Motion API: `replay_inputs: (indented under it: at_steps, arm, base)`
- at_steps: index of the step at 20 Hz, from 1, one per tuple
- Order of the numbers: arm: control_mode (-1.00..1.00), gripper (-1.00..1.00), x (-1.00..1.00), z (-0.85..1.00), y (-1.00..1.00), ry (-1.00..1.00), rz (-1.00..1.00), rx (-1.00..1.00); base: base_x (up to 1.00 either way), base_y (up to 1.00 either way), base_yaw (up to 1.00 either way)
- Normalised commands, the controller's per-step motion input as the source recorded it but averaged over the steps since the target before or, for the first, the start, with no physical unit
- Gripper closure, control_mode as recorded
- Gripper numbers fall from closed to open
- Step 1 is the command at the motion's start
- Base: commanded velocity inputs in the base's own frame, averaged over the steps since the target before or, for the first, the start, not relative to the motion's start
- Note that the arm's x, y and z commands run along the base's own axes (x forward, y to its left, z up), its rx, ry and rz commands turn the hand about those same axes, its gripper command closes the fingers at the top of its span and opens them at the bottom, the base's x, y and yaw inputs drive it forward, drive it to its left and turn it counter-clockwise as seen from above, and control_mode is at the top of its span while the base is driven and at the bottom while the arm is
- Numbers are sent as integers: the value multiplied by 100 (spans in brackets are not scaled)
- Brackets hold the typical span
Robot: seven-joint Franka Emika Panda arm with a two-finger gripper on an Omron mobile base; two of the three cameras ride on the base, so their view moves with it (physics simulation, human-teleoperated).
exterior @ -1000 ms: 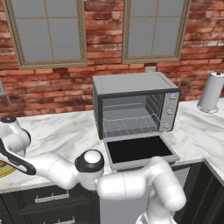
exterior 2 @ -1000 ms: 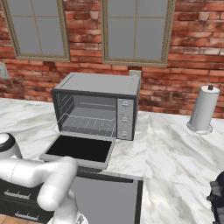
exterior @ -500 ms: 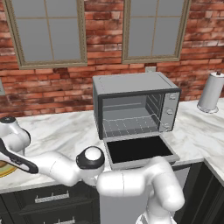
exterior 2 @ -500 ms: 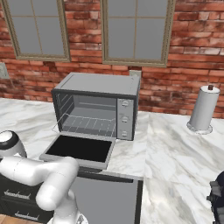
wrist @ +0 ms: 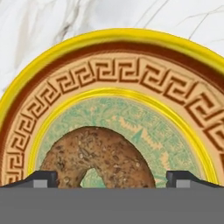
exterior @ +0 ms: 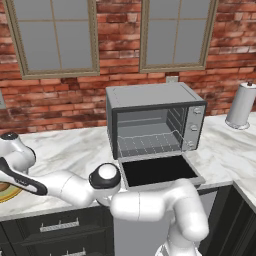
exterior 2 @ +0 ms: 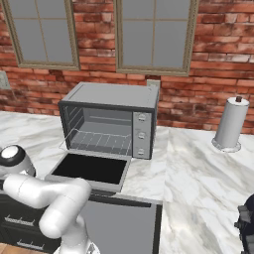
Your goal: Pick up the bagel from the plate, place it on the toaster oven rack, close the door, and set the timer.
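Observation:
In the hand view a brown seeded bagel (wrist: 98, 155) lies on the plate (wrist: 131, 74), which has a yellow rim, an orange key-pattern ring and a pale green centre. My gripper (wrist: 112, 178) hangs open just over the bagel, one dark fingertip (wrist: 41, 178) to its left, the other to its right, the ring between them. In the left base view the arm reaches far left, and a sliver of the plate (exterior: 6, 192) shows at the frame edge. The toaster oven stands with its door (exterior: 157, 170) dropped flat and the wire rack (exterior: 147, 144) bare inside.
The toaster oven (exterior 2: 111, 119) sits on a white marble counter (exterior 2: 198, 168) before a brick wall. A paper towel roll (exterior 2: 229, 124) stands at the right. Dark cabinets (exterior: 55, 227) run beneath the counter.
The jaws have narrowed very slightly. The arm at the far left has shifted a little; oven and counter are unchanged.

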Motion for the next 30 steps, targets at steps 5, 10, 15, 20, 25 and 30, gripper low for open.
replay_inputs:
  at_steps: [5, 10, 15, 20, 25, 30]
  arm:
    - [-100, 100, 0, -66, 2, 4, 0, 0]
    - [-100, 100, -6, -51, 0, 0, 0, 0]
    - [-100, 100, -14, -31, -1, 0, 0, 0]
    - [-100, 100, -18, -25, -11, 0, 0, 0]
    - [-100, 100, -23, -1, -19, -3, 0, 2]
    - [-100, 100, -42, 47, -50, -10, 0, 3]
  base:
    - [0, 0, 0]
    - [0, 0, 0]
    - [0, 0, 0]
    - [0, 0, 0]
    - [0, 0, 0]
    - [0, 0, 0]
